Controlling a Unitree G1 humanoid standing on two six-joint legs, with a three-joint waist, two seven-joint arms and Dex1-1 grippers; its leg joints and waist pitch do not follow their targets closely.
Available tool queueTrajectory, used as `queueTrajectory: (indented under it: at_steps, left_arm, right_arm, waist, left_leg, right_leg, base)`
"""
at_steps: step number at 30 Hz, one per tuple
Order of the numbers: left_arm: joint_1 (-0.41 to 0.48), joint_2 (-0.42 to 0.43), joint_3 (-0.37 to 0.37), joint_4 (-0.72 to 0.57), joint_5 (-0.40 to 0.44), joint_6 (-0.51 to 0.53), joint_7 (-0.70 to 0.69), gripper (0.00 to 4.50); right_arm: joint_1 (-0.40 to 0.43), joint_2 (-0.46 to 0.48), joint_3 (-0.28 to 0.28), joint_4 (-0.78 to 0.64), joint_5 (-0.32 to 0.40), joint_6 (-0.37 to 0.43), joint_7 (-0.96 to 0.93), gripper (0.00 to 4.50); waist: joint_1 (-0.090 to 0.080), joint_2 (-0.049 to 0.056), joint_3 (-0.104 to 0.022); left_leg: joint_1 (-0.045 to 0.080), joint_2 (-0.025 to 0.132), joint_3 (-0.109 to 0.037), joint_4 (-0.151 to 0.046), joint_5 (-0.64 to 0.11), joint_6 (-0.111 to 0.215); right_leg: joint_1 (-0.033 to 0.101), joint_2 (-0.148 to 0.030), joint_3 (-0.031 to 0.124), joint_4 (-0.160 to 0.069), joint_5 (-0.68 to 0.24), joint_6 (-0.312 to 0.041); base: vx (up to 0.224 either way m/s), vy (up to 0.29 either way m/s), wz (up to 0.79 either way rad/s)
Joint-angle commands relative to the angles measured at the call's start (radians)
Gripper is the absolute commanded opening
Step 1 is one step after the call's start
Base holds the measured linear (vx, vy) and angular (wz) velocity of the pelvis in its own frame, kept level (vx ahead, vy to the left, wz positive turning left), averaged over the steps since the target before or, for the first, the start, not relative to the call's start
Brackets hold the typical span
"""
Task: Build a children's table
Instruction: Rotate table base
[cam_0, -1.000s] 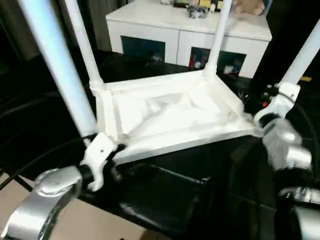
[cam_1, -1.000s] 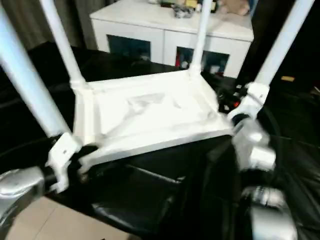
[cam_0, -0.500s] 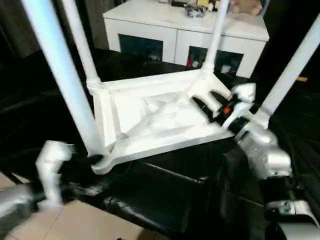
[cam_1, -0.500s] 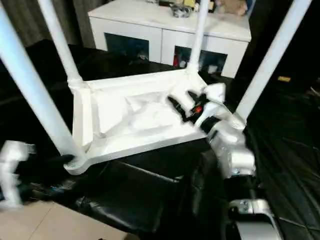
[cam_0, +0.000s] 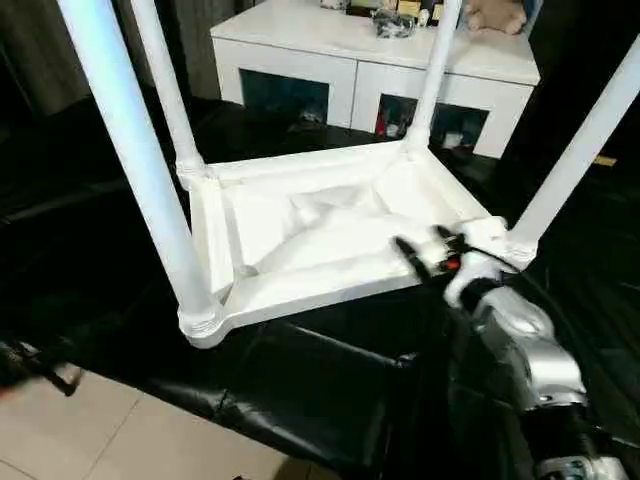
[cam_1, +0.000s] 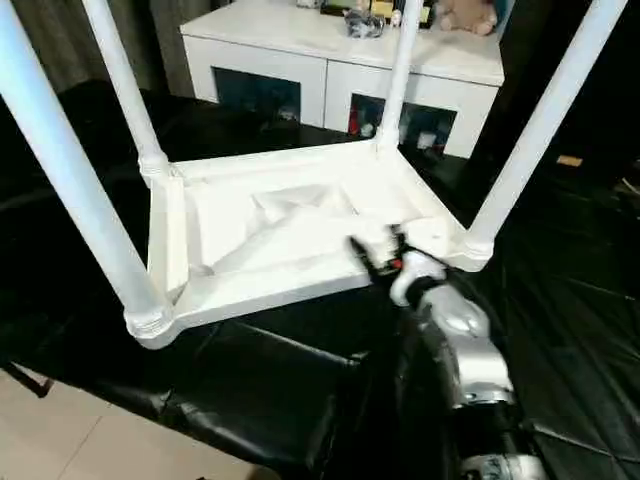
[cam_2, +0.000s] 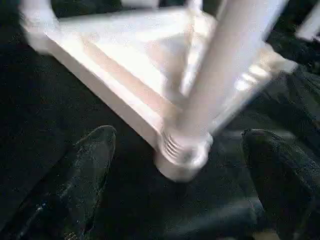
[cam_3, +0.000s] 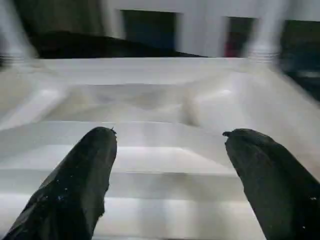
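Small white plastic children's table (cam_0: 320, 235) lies upside down, round legs up: light, stiff, slick. Both my grippers, left gripper (cam_2: 175, 165) and right gripper (cam_3: 167, 150), gape wide, empty; I'd grab the rim.

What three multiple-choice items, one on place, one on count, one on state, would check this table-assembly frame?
1. Where does the children's table rest?
A. on a black surface
B. on the white cabinet
C. on bare floor tiles

2. How many legs are fitted?
A. two
B. three
C. four

3. How are the right gripper fingers?
A. shut on a leg
B. spread apart, holding nothing
C. shut on the rim

Key: 1 A, the upside-down top lies on the black surface. 2 C, a leg rises from every corner. 3 B, the right wrist view shows the two fingers apart.
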Motion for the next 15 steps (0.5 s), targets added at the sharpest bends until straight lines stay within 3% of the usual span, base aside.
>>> queueTrajectory:
  at_steps: [1,3,4,5,10,15]
  left_arm:
    - [-0.033,-0.011,-0.028,0.001,-0.009,-0.027,0.000,4.44]
    - [-0.068,-0.026,-0.064,0.011,-0.012,-0.036,0.006,4.44]
    - [-0.086,-0.031,-0.081,0.025,-0.009,-0.042,0.012,4.44]
    - [-0.102,-0.034,-0.097,0.043,-0.003,-0.053,0.008,4.44]
    - [-0.206,-0.058,-0.200,0.128,0.032,-0.100,-0.031,4.44]
    - [-0.295,-0.089,-0.264,0.171,0.042,-0.119,-0.034,4.44]
  right_arm:
    - [0.009,-0.016,-0.034,0.028,-0.021,0.008,-0.063,3.86]
    - [0.003,-0.024,-0.052,0.048,-0.027,0.023,-0.098,3.86]
    - [0.000,-0.030,-0.057,0.053,-0.035,0.032,-0.109,3.86]
    - [-0.003,-0.036,-0.061,0.057,-0.048,0.040,-0.120,3.86]
    - [-0.008,-0.066,-0.082,0.094,-0.096,0.071,-0.202,3.86]
    - [-0.013,-0.072,-0.078,0.125,-0.102,0.102,-0.230,3.86]
  waist:
    - [-0.006,0.023,-0.038]
    - [-0.007,0.024,-0.037]
    - [-0.009,0.019,-0.038]
    - [-0.010,0.016,-0.040]
    - [-0.010,0.007,-0.046]
    - [-0.007,0.009,-0.050]
  left_leg:
    - [0.026,0.014,-0.006,-0.099,-0.397,-0.060]
    - [0.030,0.014,-0.006,-0.100,-0.413,-0.065]
    - [0.023,0.011,-0.007,-0.098,-0.406,-0.062]
    - [0.019,0.010,-0.008,-0.098,-0.384,-0.060]
    - [0.018,0.008,-0.001,-0.090,-0.284,-0.038]
    - [0.020,0.008,0.001,-0.086,-0.253,-0.036]
  right_leg:
    - [0.017,-0.028,0.030,-0.085,-0.258,-0.152]
    - [0.015,-0.027,0.031,-0.087,-0.275,-0.145]
    - [0.023,-0.030,0.032,-0.084,-0.267,-0.145]
    - [0.028,-0.030,0.031,-0.083,-0.256,-0.143]
    - [0.031,-0.029,0.032,-0.077,-0.174,-0.161]
    - [0.034,-0.027,0.030,-0.070,-0.115,-0.179]
  base:
    - [0.000,0.000,0.00]
    - [0.000,0.000,0.00]
    - [0.000,0.000,0.00]
    - [0.000,0.000,0.00]
    - [0.000,0.000,0.00]
    - [0.000,0.000,0.00]
